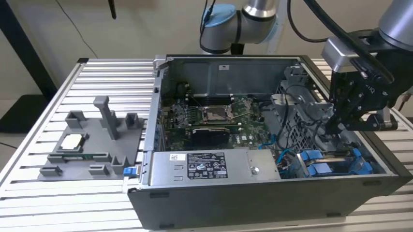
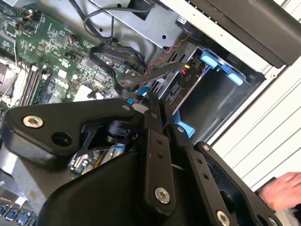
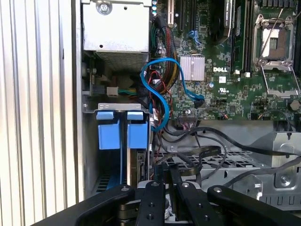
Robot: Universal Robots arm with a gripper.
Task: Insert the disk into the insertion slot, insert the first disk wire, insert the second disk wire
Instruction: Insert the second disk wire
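Observation:
Two blue-framed units stand side by side in the dark grey drive cage [image 3: 87, 155]. The disk [image 3: 137, 135] is the one nearer the motherboard and sits inside its insertion slot, beside the other blue frame [image 3: 108, 135]. My gripper [image 3: 172, 173] hangs right at the disk's connector end, and its fingers [image 2: 151, 141] are pressed together on a black plug. A flat black disk wire [image 2: 110, 63] loops from the case to the fingertips; which of the two wires it is I cannot tell. In the exterior view the gripper [image 1: 332, 129] reaches down into the cage at the case's right side.
Blue cables [image 3: 160, 89] and black cables [image 3: 211, 136] crowd the space between cage and motherboard [image 1: 213, 116]. The power supply [image 1: 206, 166] fills the case front. A grey fixture [image 1: 90, 145] lies on the slatted table at the exterior view's left. A person's hand [image 2: 282, 190] is near the case.

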